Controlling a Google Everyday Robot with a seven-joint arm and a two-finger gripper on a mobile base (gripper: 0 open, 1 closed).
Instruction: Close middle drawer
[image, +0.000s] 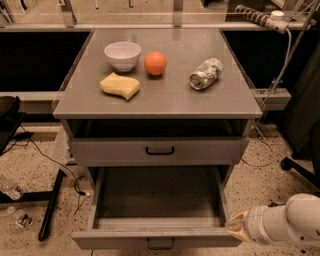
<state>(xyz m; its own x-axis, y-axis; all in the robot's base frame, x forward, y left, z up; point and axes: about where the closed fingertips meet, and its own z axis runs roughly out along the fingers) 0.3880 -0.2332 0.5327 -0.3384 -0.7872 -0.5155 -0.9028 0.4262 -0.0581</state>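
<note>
Middle drawer (120, 239) is pulled well out below the top drawer (110, 149), nothing visible inside. It's rigid wooden board, so I judge it light, stiff, and likely to roll in under a steady straight push. Pincer (234, 227) sits at its right front corner, clenched; I'd push flat on the front near the black handle (160, 243), since a corner push may rack it.
</note>
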